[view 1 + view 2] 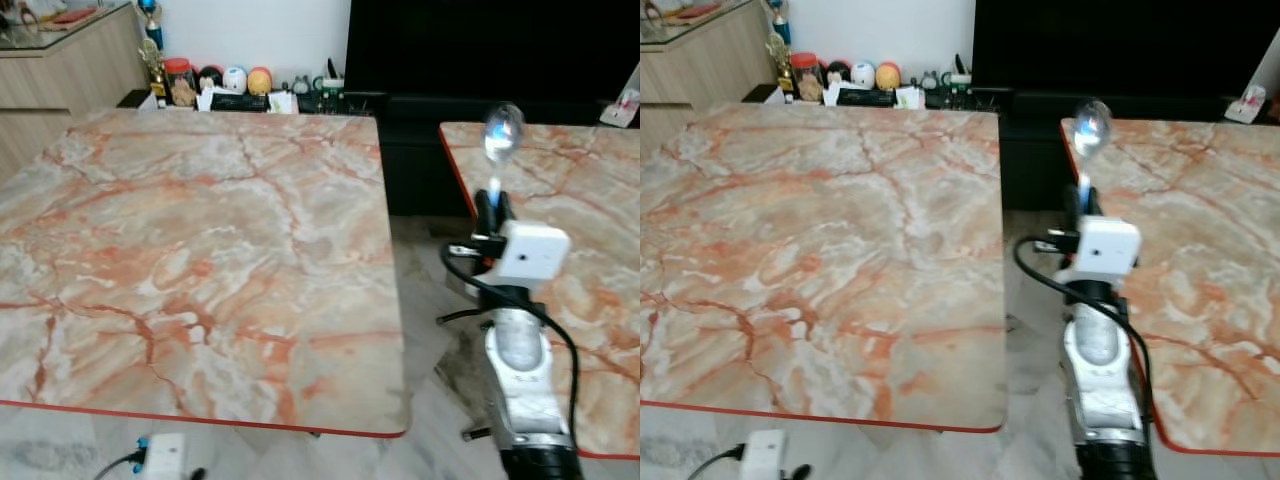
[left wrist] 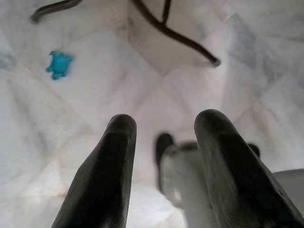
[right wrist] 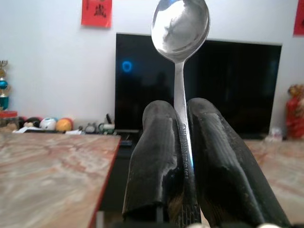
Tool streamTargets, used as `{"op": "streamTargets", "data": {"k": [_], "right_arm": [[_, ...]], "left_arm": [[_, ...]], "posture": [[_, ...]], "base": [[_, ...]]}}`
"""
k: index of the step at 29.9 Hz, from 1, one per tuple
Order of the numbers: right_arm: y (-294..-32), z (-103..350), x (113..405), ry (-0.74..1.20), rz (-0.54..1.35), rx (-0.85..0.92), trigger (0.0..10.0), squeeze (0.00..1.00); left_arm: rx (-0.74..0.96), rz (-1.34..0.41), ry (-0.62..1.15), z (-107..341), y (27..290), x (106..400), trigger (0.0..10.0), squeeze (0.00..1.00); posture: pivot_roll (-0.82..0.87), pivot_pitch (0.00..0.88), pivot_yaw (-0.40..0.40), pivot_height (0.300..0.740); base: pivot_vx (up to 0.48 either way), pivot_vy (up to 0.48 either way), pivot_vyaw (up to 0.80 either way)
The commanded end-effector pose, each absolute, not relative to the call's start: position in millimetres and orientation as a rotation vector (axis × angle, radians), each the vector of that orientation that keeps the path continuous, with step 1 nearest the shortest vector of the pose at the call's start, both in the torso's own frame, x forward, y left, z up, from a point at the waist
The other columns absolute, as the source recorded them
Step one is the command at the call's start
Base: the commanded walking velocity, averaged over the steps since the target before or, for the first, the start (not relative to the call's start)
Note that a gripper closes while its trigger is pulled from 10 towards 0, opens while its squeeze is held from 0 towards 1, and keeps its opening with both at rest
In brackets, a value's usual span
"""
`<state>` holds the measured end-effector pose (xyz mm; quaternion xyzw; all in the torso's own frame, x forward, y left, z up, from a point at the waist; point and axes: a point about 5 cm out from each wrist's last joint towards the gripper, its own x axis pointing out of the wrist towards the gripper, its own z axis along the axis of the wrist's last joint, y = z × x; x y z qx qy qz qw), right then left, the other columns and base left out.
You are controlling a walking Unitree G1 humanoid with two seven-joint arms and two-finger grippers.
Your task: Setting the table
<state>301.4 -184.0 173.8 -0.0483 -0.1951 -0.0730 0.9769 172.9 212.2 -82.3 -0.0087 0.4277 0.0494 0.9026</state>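
Observation:
My right gripper (image 1: pixel 495 203) is raised in the gap between two marble tables and is shut on the handle of a metal spoon (image 1: pixel 503 133), whose bowl (image 3: pixel 180 24) points up and forward past the fingertips. The big marble table (image 1: pixel 200 260) with a red edge lies to the left of that arm, its top bare. A second marble table (image 1: pixel 580 200) lies to the right. My left gripper (image 2: pixel 164 126) hangs low over the white tiled floor, open, with nothing between its fingers.
A dark TV (image 3: pixel 199 85) on a low black stand (image 1: pixel 420 110) is against the far wall. Small ornaments and jars (image 1: pixel 220 85) line the shelf behind the big table. A blue toy (image 2: pixel 59 64) and table legs (image 2: pixel 175 33) are on the floor.

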Motion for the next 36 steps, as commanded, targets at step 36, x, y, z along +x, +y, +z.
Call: {"op": "streamTargets", "data": {"k": [36], "right_arm": [[-176.5, 181.2, 299.5, -0.414, -0.134, -0.098, 10.0, 0.00]], "left_arm": [[0.009, 0.117, 0.870, -77.6, 223.4, 178.0, 10.0, 0.00]], "posture": [[0.02, 0.000, -0.012, 0.740]], "base": [[0.000, -0.310, 0.00]]}}
